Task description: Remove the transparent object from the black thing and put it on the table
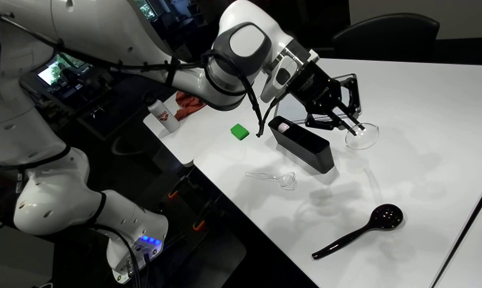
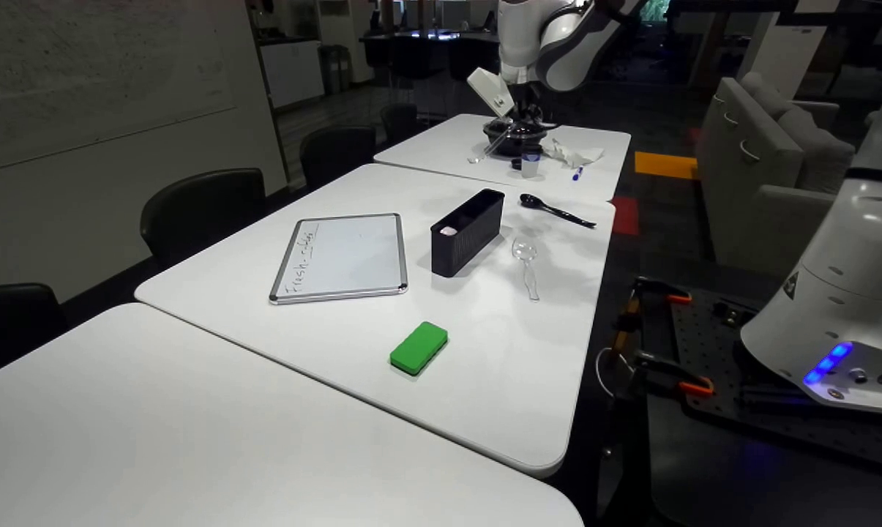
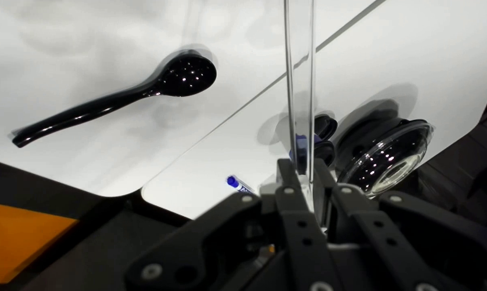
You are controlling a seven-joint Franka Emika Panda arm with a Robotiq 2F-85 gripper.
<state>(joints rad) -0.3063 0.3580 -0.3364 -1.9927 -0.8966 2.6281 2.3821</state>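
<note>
Fingers (image 3: 287,173): clamped on the clear piece (image 3: 301,89).
Clear piece: outside the box (image 1: 297,148), apart from it and above the bench (image 1: 429,128); step in hand, by judgement, the carry, removal done and placing not yet.
Clear spoon (image 2: 526,256): on the bench, near the box.
Bench: next move probably calls for lowering the clear piece here, well apart from the box, then parting the fingers.

Both exterior views overlook the table (image 1: 429,100), the wrist view nearer.
</note>
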